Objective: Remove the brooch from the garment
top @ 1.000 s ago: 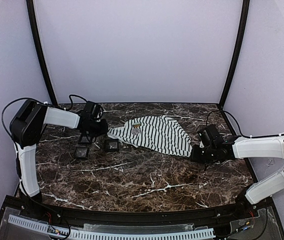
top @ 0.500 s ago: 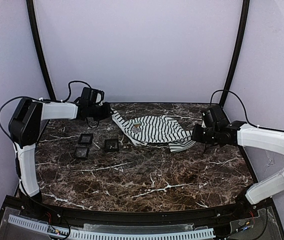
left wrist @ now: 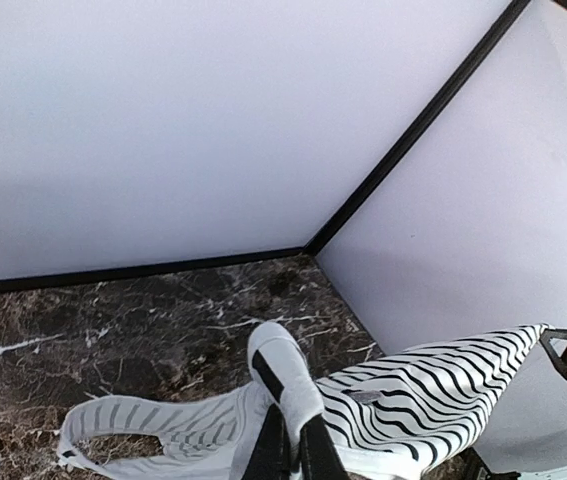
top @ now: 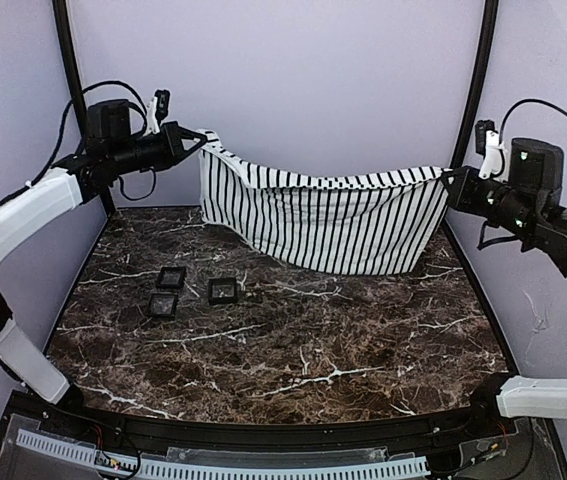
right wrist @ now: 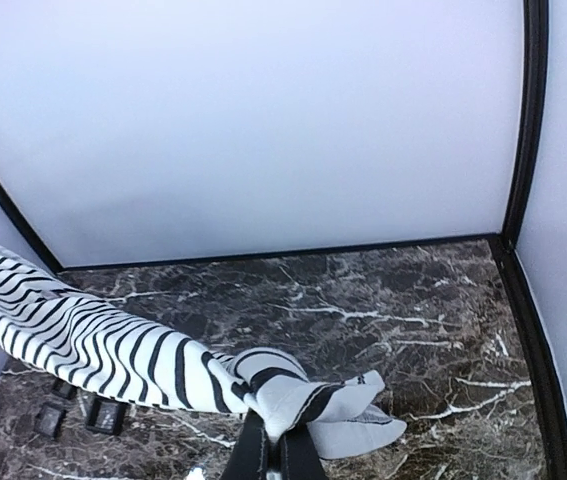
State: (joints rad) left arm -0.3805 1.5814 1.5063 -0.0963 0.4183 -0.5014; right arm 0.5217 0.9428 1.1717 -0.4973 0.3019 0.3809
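The garment [top: 333, 225], white with thin black stripes, hangs spread in the air above the back of the table. My left gripper [top: 201, 140] is shut on its upper left corner and my right gripper [top: 448, 180] is shut on its upper right corner. In the left wrist view my gripper [left wrist: 296, 440] pinches bunched fabric [left wrist: 433, 400]. A small grey oblong piece [left wrist: 364, 396] sits on the stripes close by and may be the brooch. In the right wrist view my gripper [right wrist: 278, 445] pinches a wad of the garment [right wrist: 93, 345]. The brooch does not show in the top view.
Three small black boxes [top: 170, 278], [top: 223, 291], [top: 162, 305] lie on the dark marble table [top: 313, 350] at the left, below the hanging garment. They also show in the right wrist view [right wrist: 103, 413]. Pale walls and black corner posts [top: 468, 100] enclose the back.
Both arms have risen from table height and moved apart. The garment has gone from lying bunched on the table to hanging stretched between the two grippers.
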